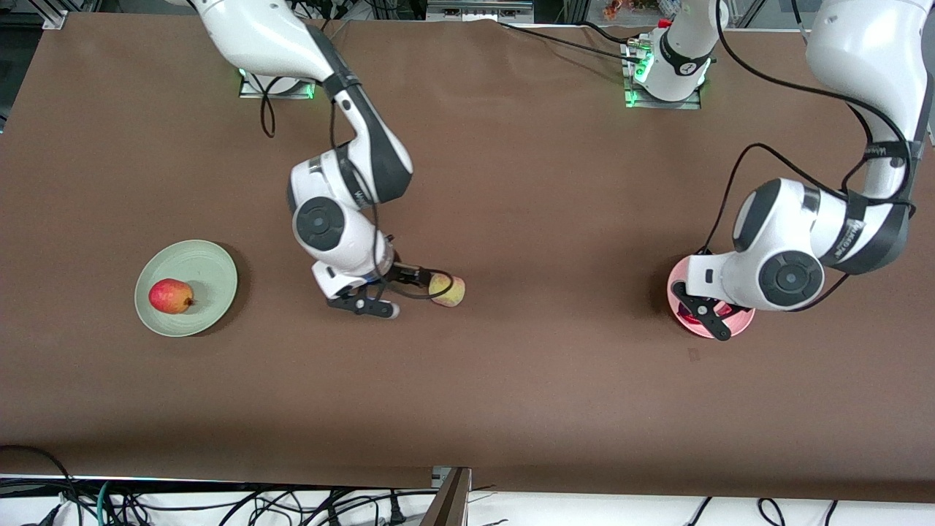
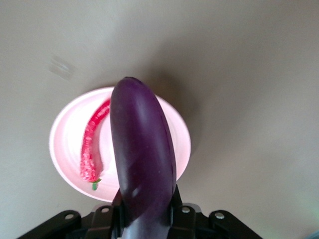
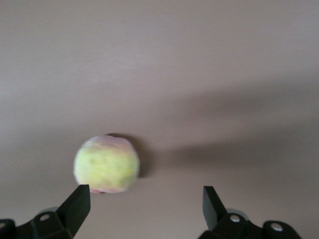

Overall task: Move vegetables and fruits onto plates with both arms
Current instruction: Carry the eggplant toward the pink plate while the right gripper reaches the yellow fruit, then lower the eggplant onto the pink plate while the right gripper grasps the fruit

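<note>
1. The step in hand looks like the last pair of transfers: the apple [image 1: 171, 296] already lies on the green plate [image 1: 212, 264] toward the right arm's end of the table [image 1: 511, 183], and the chili [image 2: 91, 149] already lies on the pink plate [image 2: 182, 144] toward the left arm's end.

2. The left gripper [image 2: 147, 211] hangs over the pink plate with its jaws clenched on the stem end of the eggplant [image 2: 142, 154], which juts out above the plate beside the chili. In the front view the arm covers most of this plate [image 1: 676, 281].

3. The right gripper [image 3: 144, 201] is over bare table near the middle, jaws released and spread wide. The peach [image 1: 448, 290] sits on the table just off one fingertip, not between the fingers, and is not grasped.

4. Next, I judge, the left arm needs to lower the eggplant and let go so it settles inside the rim without pushing the chili off.

5. The right arm likely needs to shift sideways to centre the peach between its fingers, close, lift, and carry it toward the green plate, setting it beside the apple.

6. Room: the stretch of table between the peach and the green plate is bare, and both plates sit well in from the table's edges. The arms are well apart.
</note>
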